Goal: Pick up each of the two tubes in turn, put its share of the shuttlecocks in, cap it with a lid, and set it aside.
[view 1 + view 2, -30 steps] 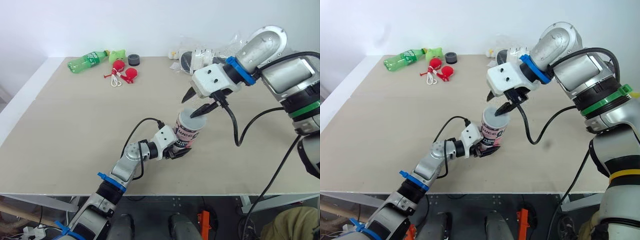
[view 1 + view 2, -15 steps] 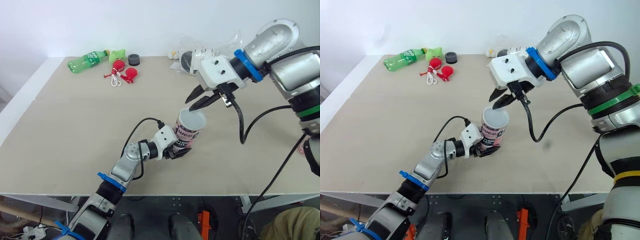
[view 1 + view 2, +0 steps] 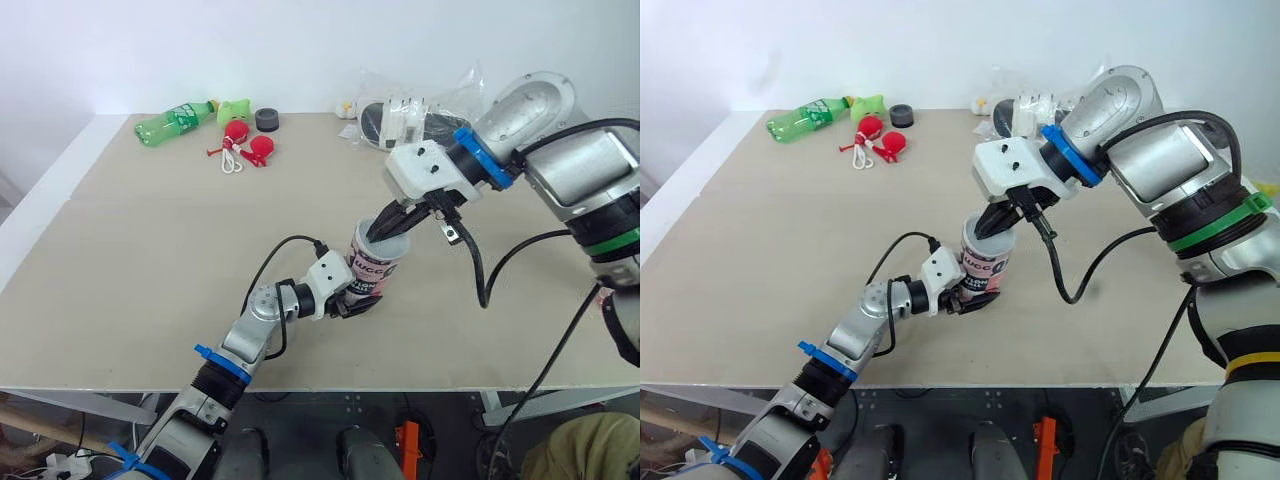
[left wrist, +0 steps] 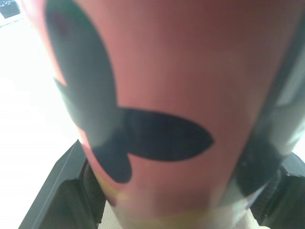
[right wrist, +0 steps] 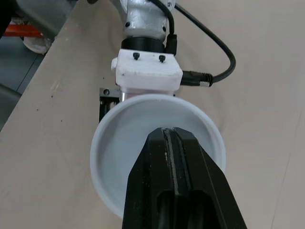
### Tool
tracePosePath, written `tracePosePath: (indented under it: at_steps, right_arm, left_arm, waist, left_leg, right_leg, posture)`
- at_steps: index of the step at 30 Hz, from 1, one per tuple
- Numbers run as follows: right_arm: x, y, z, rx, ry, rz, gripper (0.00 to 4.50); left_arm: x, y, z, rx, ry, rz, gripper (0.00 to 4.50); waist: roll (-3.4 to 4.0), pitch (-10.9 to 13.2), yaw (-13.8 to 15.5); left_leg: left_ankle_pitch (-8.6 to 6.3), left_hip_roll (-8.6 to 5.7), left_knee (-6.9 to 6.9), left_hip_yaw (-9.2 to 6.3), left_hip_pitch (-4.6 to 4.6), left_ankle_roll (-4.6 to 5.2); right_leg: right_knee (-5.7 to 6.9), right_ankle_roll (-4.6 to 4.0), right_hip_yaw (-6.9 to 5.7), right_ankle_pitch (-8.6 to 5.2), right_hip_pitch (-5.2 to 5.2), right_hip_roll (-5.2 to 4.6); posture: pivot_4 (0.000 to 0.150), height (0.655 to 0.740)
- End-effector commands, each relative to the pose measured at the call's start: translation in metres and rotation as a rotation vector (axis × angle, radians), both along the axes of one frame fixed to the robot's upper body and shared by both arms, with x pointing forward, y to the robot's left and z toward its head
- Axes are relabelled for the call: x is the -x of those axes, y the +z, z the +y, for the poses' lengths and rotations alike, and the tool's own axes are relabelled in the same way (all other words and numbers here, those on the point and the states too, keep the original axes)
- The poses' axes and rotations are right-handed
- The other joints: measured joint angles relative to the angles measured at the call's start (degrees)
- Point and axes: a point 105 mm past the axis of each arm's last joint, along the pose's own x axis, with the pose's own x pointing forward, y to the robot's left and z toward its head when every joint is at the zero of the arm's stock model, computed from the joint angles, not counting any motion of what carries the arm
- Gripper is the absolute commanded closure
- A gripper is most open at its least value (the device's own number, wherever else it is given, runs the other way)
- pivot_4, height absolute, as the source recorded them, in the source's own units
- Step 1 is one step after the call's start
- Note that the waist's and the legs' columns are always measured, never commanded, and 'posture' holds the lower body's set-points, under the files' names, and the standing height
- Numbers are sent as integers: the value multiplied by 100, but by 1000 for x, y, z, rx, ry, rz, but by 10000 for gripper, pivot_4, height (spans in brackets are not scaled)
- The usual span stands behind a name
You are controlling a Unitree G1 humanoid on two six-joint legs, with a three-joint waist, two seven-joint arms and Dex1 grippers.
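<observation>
A pink and black tube (image 3: 374,272) stands tilted near the table's front middle, with my left gripper (image 3: 351,301) shut on its lower part. In the left wrist view the tube (image 4: 152,95) sits between the dark fingers (image 4: 62,198). The tube's top is open, with a white rim. My right gripper (image 3: 379,231) is shut, fingers pressed together, and its tips (image 5: 170,134) reach into the tube's open top from above.
At the table's far edge lie a green bottle (image 3: 176,120), red items with a white cord (image 3: 248,148), a black round lid (image 3: 267,119) and a clear plastic bag (image 3: 418,100). The left arm's cable (image 3: 285,250) loops beside the tube.
My right gripper went from open above the tube to shut, lifted briefly, then came down into the tube's open top. The left gripper and tube have not moved.
</observation>
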Motion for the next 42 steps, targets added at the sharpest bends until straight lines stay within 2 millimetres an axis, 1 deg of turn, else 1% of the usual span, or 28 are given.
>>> tracePosePath:
  at_steps: [1, 7, 10, 13, 14, 16, 19, 20, 21, 22, 25, 26, 28, 30, 31, 33, 35, 37, 38, 39, 42]
  right_arm:
    - [3, -11, 0, 43, 26, 30, 44670]
    - [3, -33, -3, 96, 20, 73, 44670]
    - [2, -38, -4, 110, 16, 74, 44670]
    - [2, -37, -3, 94, 15, 81, 44670]
    - [3, -34, -2, 74, 16, 83, 44670]
    - [3, -21, 0, 16, 14, 72, 44670]
    - [4, 11, 0, -128, -5, 49, 44670]
    - [7, 21, -3, -181, -20, 58, 44670]
    - [11, 32, -11, -250, -51, 71, 44670]
    - [14, 38, -16, -292, -71, 80, 44670]
    - [26, 45, -29, -391, -120, 119, 44670]
    - [29, 46, -31, -416, -133, 127, 44670]
    - [32, 44, -43, -511, -215, 125, 44670]
    - [28, 36, -57, -627, -348, 102, 38616]
    - [29, 28, -63, -670, -399, 116, 36331]
    - [34, 12, -69, -712, -473, 133, 27545]
    - [38, 0, -71, -753, -531, 143, 17338]
    - [38, -14, -74, -792, -602, 153, 10298]
    - [38, -21, -74, -816, -633, 163, 4663]
    - [40, -28, -73, -847, -658, 181, 595]
    - [44, -53, -62, -894, -714, 195, 595]
  left_arm:
    - [-2, -17, 6, -61, 26, 38, 12406]
    - [-2, -17, 6, -59, 27, 39, 12406]
    - [-2, -17, 6, -58, 27, 39, 12406]
    - [-2, -17, 6, -54, 31, 43, 12406]
    - [-2, -17, 6, -53, 32, 45, 12406]
    - [-2, -17, 6, -49, 35, 48, 12406]
    - [-2, -16, 7, -35, 43, 47, 12406]
    - [-3, -15, 8, -25, 47, 49, 12406]
    - [-3, -14, 9, -15, 50, 53, 12406]
    - [-3, -14, 10, -8, 52, 57, 12406]
    - [-5, -11, 13, 19, 56, 66, 12406]
    - [-5, -10, 13, 27, 57, 69, 12406]
    - [-6, -6, 14, 52, 54, 74, 12406]
    - [-9, -4, 16, 75, 56, 82, 12406]
    - [-9, -3, 16, 80, 54, 85, 12406]
    - [-9, -3, 18, 82, 51, 90, 5047]
    - [-8, -3, 20, 78, 38, 99, 0]
    - [-7, -2, 21, 87, 24, 108, 0]
    - [-6, -1, 22, 92, 14, 111, 0]
    - [-5, -1, 24, 93, 5, 112, 0]
    - [-3, 1, 32, 88, -16, 112, 0]
  waist:
    - [-5, -6, 0]
    - [-18, -20, 0]
    - [-20, -26, -1]
    - [-22, -32, -1]
    - [-22, -33, -1]
    - [-22, -33, -2]
    - [-21, -30, -4]
    - [-20, -28, 0]
    - [-21, -27, 3]
    - [-24, -25, 6]
    - [-25, -23, 27]
    - [-25, -23, 25]
    - [-27, -23, 7]
    - [-33, -24, 14]
    - [-35, -22, 16]
    - [-34, -22, 18]
    - [-24, -19, -14]
    - [-23, -20, -14]
    - [-23, -19, -6]
    - [-28, -18, 4]
    - [-28, -18, 5]
  left_leg:
    - [0, 0, 0, 0, 1, 0]
    - [0, 1, 0, 0, 5, 0]
    - [0, 2, 0, 0, 9, 0]
    - [0, 2, -1, 0, 13, 0]
    - [0, 2, -1, 0, 13, 0]
    - [0, 2, -1, 0, 13, 0]
    - [0, 3, -1, 0, 13, 0]
    - [0, 2, -1, 0, 9, 0]
    - [0, 1, -1, 0, 6, 0]
    - [0, 2, -1, 0, 4, 0]
    - [-1, -3, -1, -9, -12, -1]
    - [-2, -5, -3, -9, -17, -1]
    - [-7, -6, -5, -8, -16, -1]
    - [-8, -3, -11, -12, -10, 0]
    - [-6, -3, -16, -19, -10, 3]
    - [-4, -4, -11, -21, -12, 5]
    - [-3, -5, -8, -15, -12, 5]
    - [-2, -5, -10, -14, -10, 7]
    - [-2, -6, -9, -15, -10, 8]
    - [-2, -6, -8, -16, -11, 8]
    - [-1, -7, -3, -17, -15, 9]
  right_leg:
    - [0, 0, 0, 0, 0, 0]
    - [0, -1, 0, 0, 4, 1]
    - [0, -1, 0, -1, 6, 2]
    - [0, -3, -1, -2, 10, 2]
    - [0, -4, -1, -2, 10, 2]
    - [0, -12, 0, -6, 10, 2]
    - [0, -10, 0, -5, 9, 2]
    - [0, -5, -1, 0, 6, 2]
    - [0, -2, 0, 1, 5, 2]
    - [0, -2, -1, 1, 4, 2]
    - [-1, -6, -4, 0, 0, -2]
    - [-4, -10, -4, -1, -2, -5]
    - [-6, -12, -4, -6, -4, -5]
    - [-5, 0, -5, -16, -3, 0]
    - [-5, -2, -11, -16, 0, 3]
    - [-1, -1, -12, -13, -3, 2]
    - [0, 3, -4, -10, -6, 2]
    - [1, 5, -1, -8, -6, 3]
    - [1, 5, -2, -8, -4, 3]
    - [1, 5, -3, -8, -4, 3]
    - [-2, 10, -4, -6, -2, 2]
  posture:
    - [1500, 7400]
    - [1500, 7400]
    - [1500, 7400]
    - [1500, 7400]
    - [1500, 7400]
    - [1500, 7400]
    - [1500, 7400]
    - [1500, 7400]
    - [1500, 7400]
    - [1500, 7400]
    - [1500, 7400]
    - [1500, 7400]
    - [1500, 7400]
    - [1500, 7400]
    - [1500, 7400]
    - [1500, 7400]
    - [1500, 7400]
    - [1500, 7400]
    - [1500, 7400]
    - [1500, 7400]
    - [1500, 7400]
